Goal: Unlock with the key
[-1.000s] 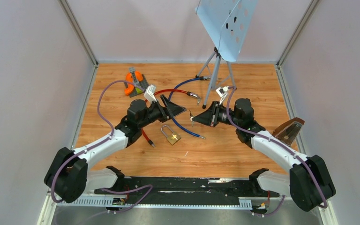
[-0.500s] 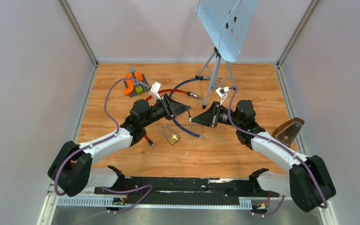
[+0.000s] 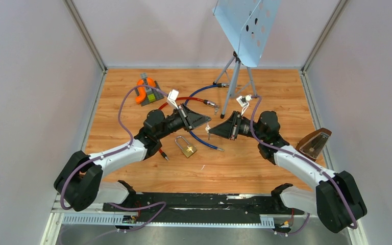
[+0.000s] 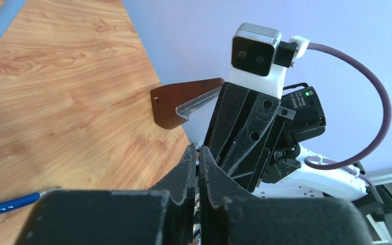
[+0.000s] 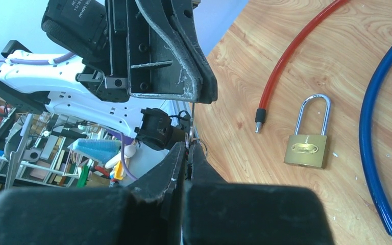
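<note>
The brass padlock (image 3: 188, 148) lies flat on the wooden table with its shackle closed, also seen in the right wrist view (image 5: 307, 149). Both grippers are almost tip to tip in the air just behind it. My right gripper (image 5: 189, 145) is shut on the key (image 5: 192, 120), whose ring pokes out at its fingertips. The key's thin metal edge runs up to my left gripper (image 5: 206, 97), which is shut on its far end. In the left wrist view my left gripper (image 4: 198, 148) has its jaws pressed together, the right gripper's black body close behind. From above, the left gripper (image 3: 205, 121) and right gripper (image 3: 209, 129) nearly touch.
A blue cable (image 3: 204, 140) and a red cable (image 3: 184, 100) cross the table around the padlock. A tripod stand (image 3: 237, 61) with a blue sheet is at the back, an orange object (image 3: 145, 89) at the back left, a brown metronome (image 3: 314, 143) at the right edge.
My left arm has moved right toward the right gripper, and its jaws have gone from open to shut at the key. The right gripper stayed shut and shifted slightly.
</note>
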You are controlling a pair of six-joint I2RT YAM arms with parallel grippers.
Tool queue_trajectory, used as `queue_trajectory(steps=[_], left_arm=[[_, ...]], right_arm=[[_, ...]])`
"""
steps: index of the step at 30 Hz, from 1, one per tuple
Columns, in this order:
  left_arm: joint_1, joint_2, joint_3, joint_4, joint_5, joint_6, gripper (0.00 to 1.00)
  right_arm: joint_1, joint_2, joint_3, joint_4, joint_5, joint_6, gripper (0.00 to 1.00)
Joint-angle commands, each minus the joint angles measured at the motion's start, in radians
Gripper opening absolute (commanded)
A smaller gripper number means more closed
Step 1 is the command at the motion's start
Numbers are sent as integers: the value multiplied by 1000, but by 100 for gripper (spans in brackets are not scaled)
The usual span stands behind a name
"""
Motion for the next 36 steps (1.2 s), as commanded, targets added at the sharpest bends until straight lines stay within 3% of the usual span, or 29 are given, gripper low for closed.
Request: queue_trajectory(steps=[1, 3, 7, 13, 16, 24, 29, 36], left_arm=[[-9, 5, 36, 84, 14, -4, 1], [-9, 9, 37, 94, 13, 11, 0], [-9, -7, 53, 66, -20, 102, 0], [-9, -76, 156, -125, -108, 461, 0], [-9, -85, 188, -144, -151, 555, 0], [-9, -47, 143, 56, -210, 256, 0], [-9, -67, 120, 83, -239, 144, 0], [-9, -89, 120, 80, -236, 111, 0]], right_arm=[[6, -26, -4, 63, -6, 5, 0], [6, -34, -4, 53, -1, -1, 5], [6, -88, 13, -48, 47, -70, 48], [5, -215, 52, -214, 161, -218, 75], [5, -236, 84, -242, 199, -246, 77], [5, -183, 113, -80, 205, -136, 78], [5, -131, 133, 18, 181, -56, 68], [5, -75, 151, 141, 162, 16, 55]])
